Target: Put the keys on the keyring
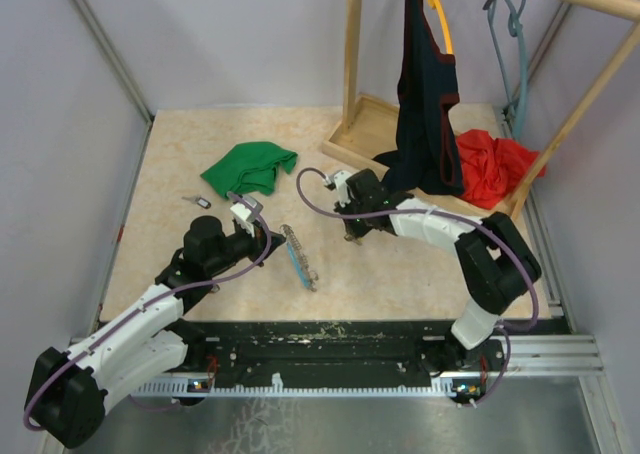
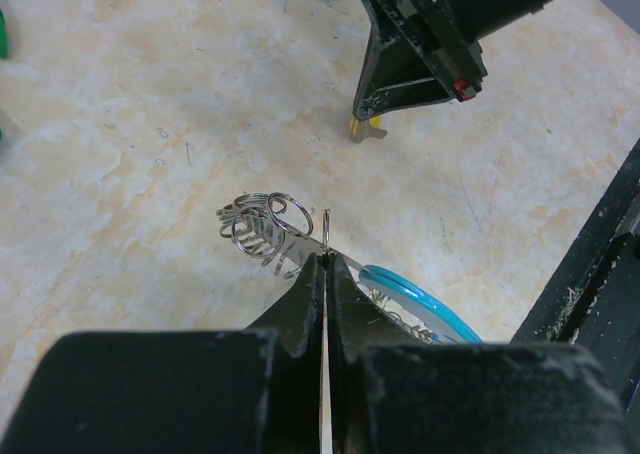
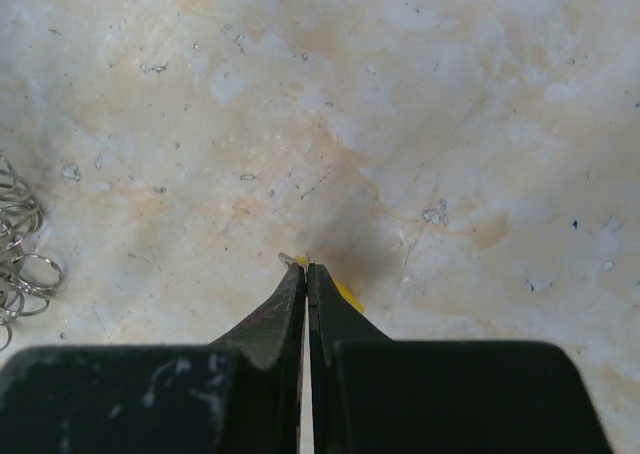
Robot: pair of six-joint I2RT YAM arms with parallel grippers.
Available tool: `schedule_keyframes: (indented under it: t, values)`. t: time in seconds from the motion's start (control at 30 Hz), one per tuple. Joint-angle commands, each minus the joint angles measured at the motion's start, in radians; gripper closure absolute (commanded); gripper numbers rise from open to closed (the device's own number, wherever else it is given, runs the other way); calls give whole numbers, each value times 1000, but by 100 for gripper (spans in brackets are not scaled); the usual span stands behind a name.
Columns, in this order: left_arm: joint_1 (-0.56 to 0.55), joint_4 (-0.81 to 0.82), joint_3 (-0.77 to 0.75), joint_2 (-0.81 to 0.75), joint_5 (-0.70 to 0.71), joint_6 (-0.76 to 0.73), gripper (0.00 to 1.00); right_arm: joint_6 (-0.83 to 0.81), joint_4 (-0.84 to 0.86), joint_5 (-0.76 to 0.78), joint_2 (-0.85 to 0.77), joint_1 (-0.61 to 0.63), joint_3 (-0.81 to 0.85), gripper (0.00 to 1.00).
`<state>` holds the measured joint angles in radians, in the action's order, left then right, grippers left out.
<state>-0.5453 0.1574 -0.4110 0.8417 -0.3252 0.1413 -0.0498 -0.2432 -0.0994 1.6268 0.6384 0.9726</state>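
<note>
We see a pale marbled worktop with a wooden rack standing on its far right part. A dark garment hangs from the rack, and a red cloth lies bunched at its foot. The left arm reaches in from the near left corner and the right arm folds in from the near right, so their tips sit near each other at mid-worktop. A green cloth lies crumpled behind the left arm's tip.

The keyring is held stretched out above the worktop between the arms, running from far-left to near-right. Its blue band is along the nearer part, and a cluster of small rings is at the far end.

The left gripper is clenched on the keyring, its fingers pinching the metal just by that cluster of rings. The right gripper is clenched too, tip down at the worktop, grasping the yellow key. The yellow head shows beneath its fingertips, close to the keyring's far end but apart from it.

The other key lies alone on the worktop left of the green cloth, silver with a black head.
</note>
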Motion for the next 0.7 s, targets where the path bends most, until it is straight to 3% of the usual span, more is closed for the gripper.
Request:
schedule_keyframes:
  t: [0.0, 0.2, 0.67]
  values:
    - [-4, 11, -35, 0, -15, -2, 100, -29, -270, 10, 93, -6, 144, 100]
    - [-6, 1, -37, -4, -8, -5, 100, -53, -423, 65, 162, 4, 259, 100]
    - [-7, -10, -37, -8, -2, -10, 100, -98, -535, 149, 348, 64, 476, 100]
